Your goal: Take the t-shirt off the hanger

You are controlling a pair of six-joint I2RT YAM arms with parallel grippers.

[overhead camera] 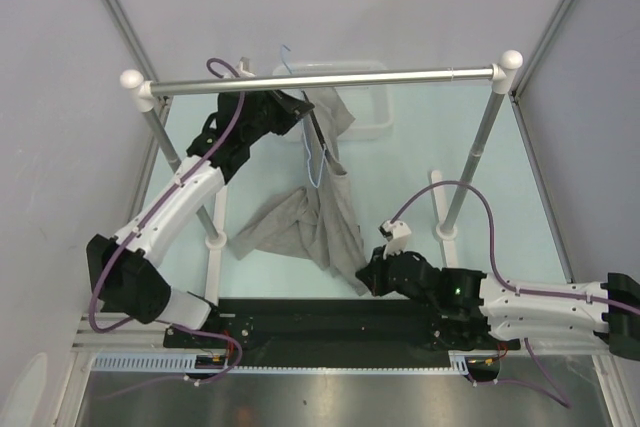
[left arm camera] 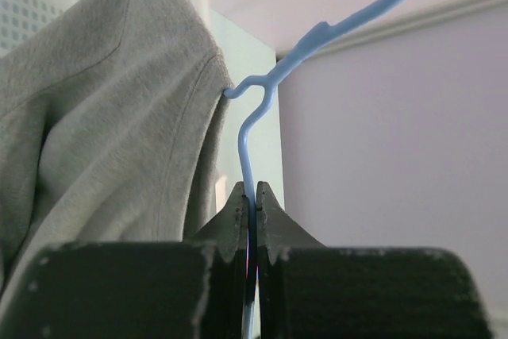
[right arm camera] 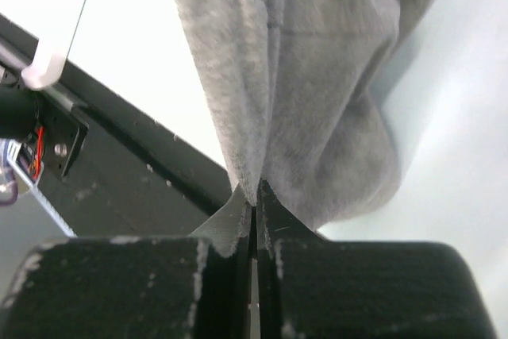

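Pinching the blue wire of the hanger (left arm camera: 316, 36) just below its twisted neck, the left gripper (left arm camera: 250, 192) has its jaws pressed together on the wire, with no gap showing. The t-shirt (left arm camera: 103, 117) bunches just beside it, one shoulder seam touching the hanger's neck. Lower and nearer the arms' bases, the right gripper (right arm camera: 254, 192) is clamped on a fold of the shirt's grey cloth, which rises from its fingertips in long creases. Seen from above, the left gripper sits just under the rail (overhead camera: 330, 77), where the hanger's hook shows; whether the hook rests on the rail cannot be told. The shirt hangs from the hanger, runs down toward the right gripper, and spreads one crumpled part onto the pale green table (overhead camera: 420, 147) between the two arms.
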